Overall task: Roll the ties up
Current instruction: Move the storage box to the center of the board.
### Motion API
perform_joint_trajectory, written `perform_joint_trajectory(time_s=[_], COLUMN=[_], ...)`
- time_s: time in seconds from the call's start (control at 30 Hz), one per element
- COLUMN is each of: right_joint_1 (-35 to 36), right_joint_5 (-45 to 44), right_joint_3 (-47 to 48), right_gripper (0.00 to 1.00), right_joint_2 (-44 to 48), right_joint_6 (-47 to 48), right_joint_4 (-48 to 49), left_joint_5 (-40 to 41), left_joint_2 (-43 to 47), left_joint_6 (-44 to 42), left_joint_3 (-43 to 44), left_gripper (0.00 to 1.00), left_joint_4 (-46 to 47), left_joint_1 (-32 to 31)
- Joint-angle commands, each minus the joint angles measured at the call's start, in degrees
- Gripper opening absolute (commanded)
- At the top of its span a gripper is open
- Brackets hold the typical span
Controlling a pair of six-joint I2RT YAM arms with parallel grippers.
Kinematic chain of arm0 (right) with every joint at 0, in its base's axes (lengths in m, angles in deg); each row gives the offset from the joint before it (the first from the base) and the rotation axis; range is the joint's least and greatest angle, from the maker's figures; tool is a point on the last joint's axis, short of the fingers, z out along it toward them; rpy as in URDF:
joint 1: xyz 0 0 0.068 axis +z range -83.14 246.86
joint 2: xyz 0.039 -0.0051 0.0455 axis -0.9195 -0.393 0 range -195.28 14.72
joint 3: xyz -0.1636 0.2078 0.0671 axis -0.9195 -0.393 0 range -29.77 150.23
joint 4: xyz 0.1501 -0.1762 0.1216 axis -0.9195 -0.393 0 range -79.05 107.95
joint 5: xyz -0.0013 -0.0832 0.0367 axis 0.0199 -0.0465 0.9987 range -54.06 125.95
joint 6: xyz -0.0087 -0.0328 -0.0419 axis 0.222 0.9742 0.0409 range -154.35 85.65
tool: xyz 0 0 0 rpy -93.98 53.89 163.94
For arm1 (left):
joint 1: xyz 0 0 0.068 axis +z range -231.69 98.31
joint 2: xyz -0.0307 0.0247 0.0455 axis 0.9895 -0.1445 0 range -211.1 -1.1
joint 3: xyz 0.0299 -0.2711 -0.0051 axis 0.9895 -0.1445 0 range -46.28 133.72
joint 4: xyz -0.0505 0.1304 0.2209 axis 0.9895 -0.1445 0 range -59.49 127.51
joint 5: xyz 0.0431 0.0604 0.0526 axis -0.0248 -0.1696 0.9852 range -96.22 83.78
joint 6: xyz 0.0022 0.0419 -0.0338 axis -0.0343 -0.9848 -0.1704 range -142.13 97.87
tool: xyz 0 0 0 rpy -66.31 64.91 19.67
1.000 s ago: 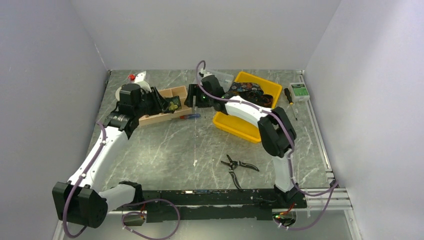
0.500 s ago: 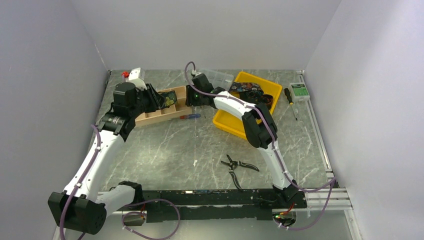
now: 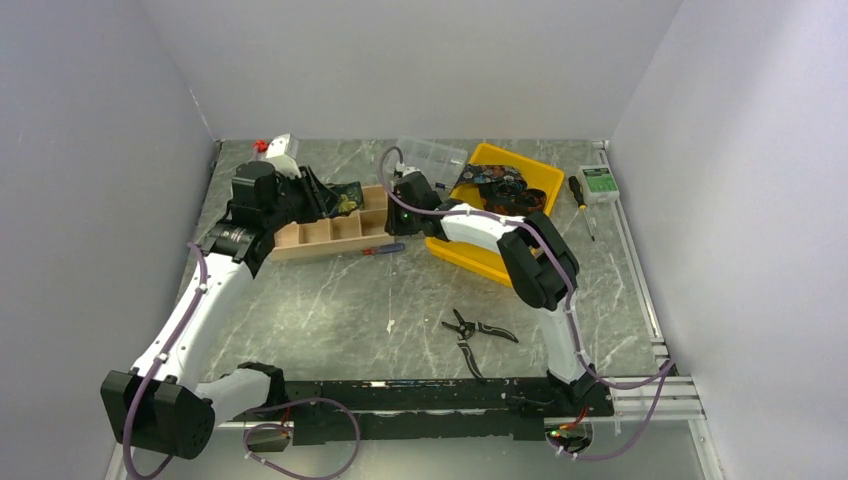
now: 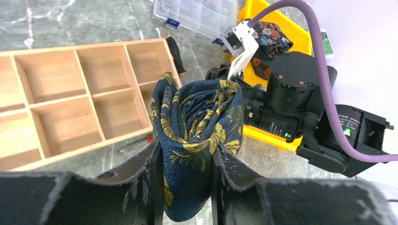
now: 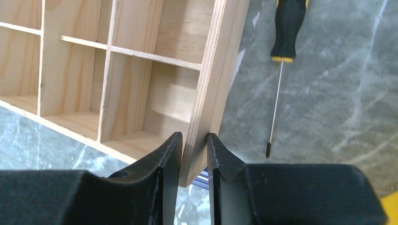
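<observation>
Presently, on the table: one rolled tie (image 4: 197,126), dark navy with yellow leaf print, wound into a fat coil and pinched at its waist by the left gripper (image 4: 187,150), whose fingers are closed to about the width of the squeezed roll. The spiral end faces up toward the wrist, so the roll's axis runs roughly along the fingers. One wooden tray (image 4: 94,45) of open compartments sits toward the far left corner of the table, its long side running left to right. From above, the tie (image 3: 347,197) hangs over the tray's far edge near its right end, with empty compartments just below and to the left of it. The left arm is plainly the nearer one, having the roll in hand. I cannot tell whether the coil touches the wood. The right gripper (image 5: 193,140) is narrowed onto the tray's right end wall (image 5: 216,70), one finger inside and one outside, pulling it toward the front. I would judge the coming move a short further shift of the tray by the right gripper, roll kept upright. One yellow bin (image 3: 460,255) stands just right of the tray toward the far edge, with more ties (image 3: 500,185) heaped in it, patterned and dark. One pair of pliers (image 3: 478,332) lies near the front edge, well apart from all this.
</observation>
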Motion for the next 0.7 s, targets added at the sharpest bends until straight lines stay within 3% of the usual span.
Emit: perform_joint_trajectory(time_s=[0.0, 0.4, 0.67], right_joint_1=[0.98, 3.42, 4.66], right_joint_5=[0.19, 3.89, 4.44], right_joint_3=[-6.26, -12.44, -13.39], right_gripper=[0.26, 0.22, 0.24], right_joint_2=[4.43, 9.25, 9.28], right_joint_6=[1.29, 2.19, -7.17], right_joint_4=[-1.24, -0.56, 1.58], left_joint_5=[-5.80, -8.54, -8.72], left_joint_2=[-0.05, 1.18, 0.41], left_joint_6=[0.80, 2.04, 3.72], left_joint_3=[0.02, -3.89, -6.31], left_gripper=[0.03, 0.03, 0.03], left_joint_4=[4.60, 6.39, 8.38], left_joint_1=[-0.14, -0.20, -0.23])
